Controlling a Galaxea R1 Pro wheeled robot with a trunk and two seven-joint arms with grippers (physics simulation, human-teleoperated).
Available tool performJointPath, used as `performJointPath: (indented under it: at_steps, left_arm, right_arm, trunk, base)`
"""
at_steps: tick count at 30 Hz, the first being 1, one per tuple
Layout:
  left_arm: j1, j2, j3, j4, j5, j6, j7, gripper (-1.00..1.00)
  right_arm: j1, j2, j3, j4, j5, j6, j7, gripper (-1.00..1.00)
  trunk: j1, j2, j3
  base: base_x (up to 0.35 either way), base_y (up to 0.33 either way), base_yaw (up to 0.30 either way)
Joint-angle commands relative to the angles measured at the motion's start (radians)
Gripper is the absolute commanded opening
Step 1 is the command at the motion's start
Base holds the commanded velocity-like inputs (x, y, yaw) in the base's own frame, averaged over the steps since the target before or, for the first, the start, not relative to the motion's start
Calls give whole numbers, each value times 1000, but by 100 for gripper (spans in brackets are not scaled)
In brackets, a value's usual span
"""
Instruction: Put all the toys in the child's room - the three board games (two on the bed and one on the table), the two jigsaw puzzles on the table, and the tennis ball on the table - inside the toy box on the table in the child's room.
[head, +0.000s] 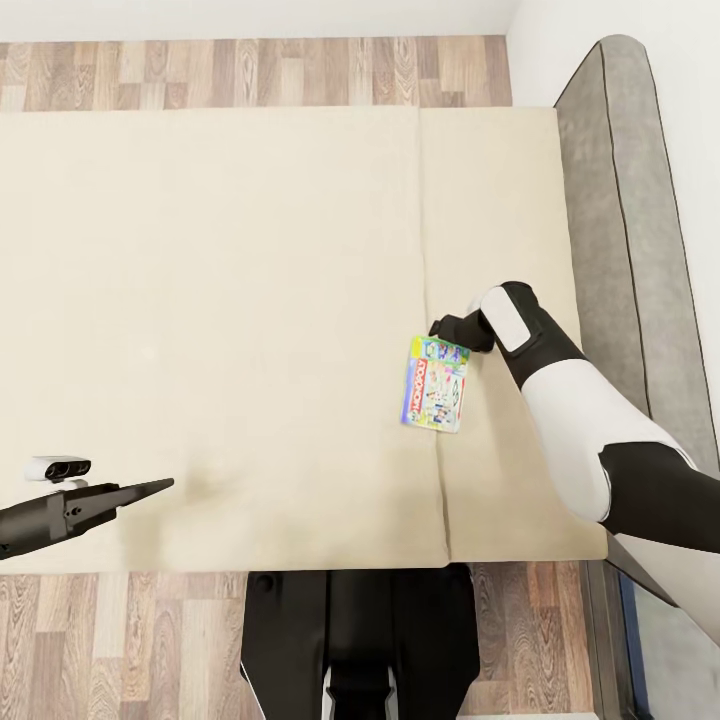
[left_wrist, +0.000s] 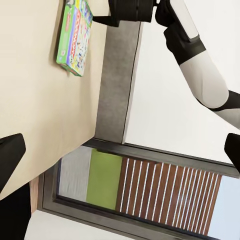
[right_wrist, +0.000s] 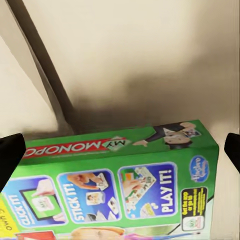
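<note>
At the lower left of the head view, the left end effector (head: 150, 487) hung low over the beige mattress of the bed (head: 220, 300), its dark fingers drawn into one narrow point; its own wrist view, though, showed two finger tips at opposite edges with a wide gap between, so it was released and held nothing. The left arm was cut off by the left edge of the frame.

Right of centre in the head view, the My Monopoly board game (head: 438, 384) lay flat on the mattress across a seam. The right end effector (head: 447, 327) sat at the box's upper edge, just above it in the frame; whether it touched the box could not be told there. In the right wrist view the board game (right_wrist: 115, 185) filled the lower half, green edge facing the camera, with the two dark finger tips barely showing at the left and right edges, spread wide and not closed on it. The box's lower part was cut off by the frame.

At the far right of the head view stood the grey headboard (head: 625, 230).
</note>
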Motion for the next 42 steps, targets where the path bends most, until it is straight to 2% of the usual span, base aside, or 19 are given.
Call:
performJointPath:
  at_steps: [1,19,42]
  left_arm:
    - [0,0,0,0,-1,11,-4,100]
    - [-1,2,1,0,-1,15,-4,100]
    - [-1,2,1,0,-2,15,-4,100]
  right_arm:
    - [0,0,4,-3,-9,22,-9,100]
    - [0,-1,3,-16,-10,93,-12,100]
    - [-1,-1,2,-17,-11,99,-11,100]
  trunk:
    - [1,-2,-1]
    - [1,-2,-1]
    - [1,-2,4]
  base:
    - [0,0,0]
    - [0,0,0]
    - [0,0,0]
